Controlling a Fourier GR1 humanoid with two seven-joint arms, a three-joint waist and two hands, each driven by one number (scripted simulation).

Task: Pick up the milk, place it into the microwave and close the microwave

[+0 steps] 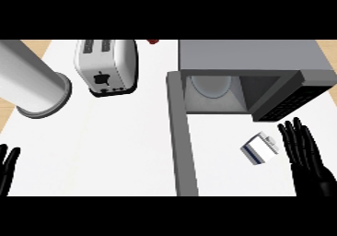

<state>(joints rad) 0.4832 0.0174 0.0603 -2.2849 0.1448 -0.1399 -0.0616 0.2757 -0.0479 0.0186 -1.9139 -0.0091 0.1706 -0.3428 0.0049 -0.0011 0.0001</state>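
A small white and blue milk carton (259, 148) lies on the white counter in front of the microwave (252, 73). The microwave stands at the upper right with its door (181, 138) swung open toward me, showing a grey cavity with a round plate inside. My right hand (308, 156) is just right of the carton, fingers straight and pointing up, a small gap between them and the carton. My left hand (4, 168) rests open at the lower left edge, fingers up.
A white toaster (107, 67) stands at the upper middle. A large white cylinder (28, 78) stands upright at the upper left. A small red thing (153, 41) peeks out behind the toaster. The open door divides the counter's left from its right.
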